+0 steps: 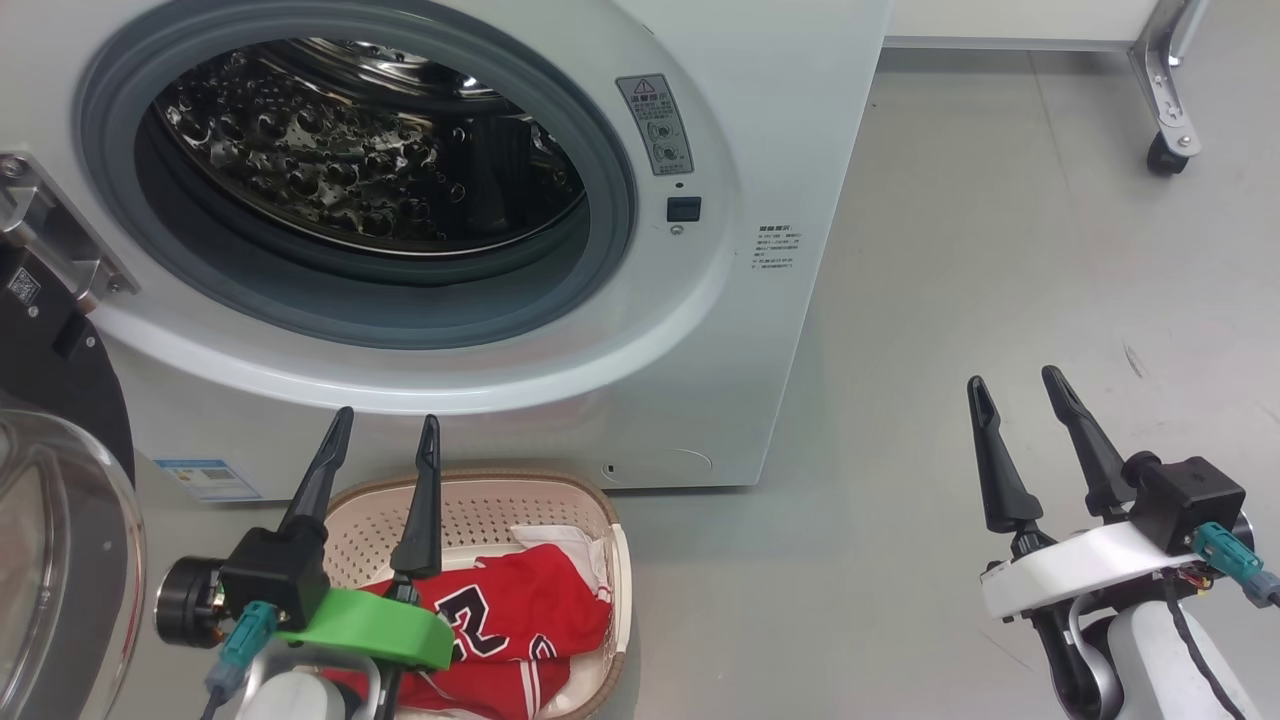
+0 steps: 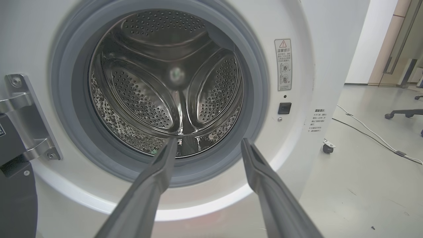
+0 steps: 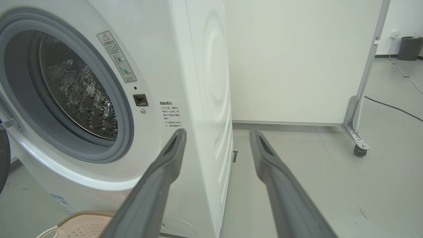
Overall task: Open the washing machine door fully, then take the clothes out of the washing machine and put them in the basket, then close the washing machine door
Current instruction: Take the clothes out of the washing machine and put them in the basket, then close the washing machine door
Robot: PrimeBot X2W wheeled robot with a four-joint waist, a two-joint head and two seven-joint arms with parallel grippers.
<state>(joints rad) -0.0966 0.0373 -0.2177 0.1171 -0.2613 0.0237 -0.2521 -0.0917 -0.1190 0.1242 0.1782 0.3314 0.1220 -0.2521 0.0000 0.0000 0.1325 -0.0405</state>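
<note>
Late stage: door [image 1: 60, 420] swung wide left of the washer [image 1: 700, 350], drum [image 2: 165, 86] apparently emptied, red and white clothes [image 1: 520, 610] lying in the basket [image 1: 480, 500] on the floor [image 1: 1000, 250] before it; left gripper [image 1: 388, 416] and right gripper [image 1: 1012, 376] both open, holding nothing; seemingly only closing the door remains.

We read a warning triangle on the grey label [image 1: 655, 122] of the washing machine [image 1: 780, 120], small print illegible; partial black-white numeral on the red jersey [image 1: 560, 610]; blue sticker [image 1: 205, 478] illegible.
</note>
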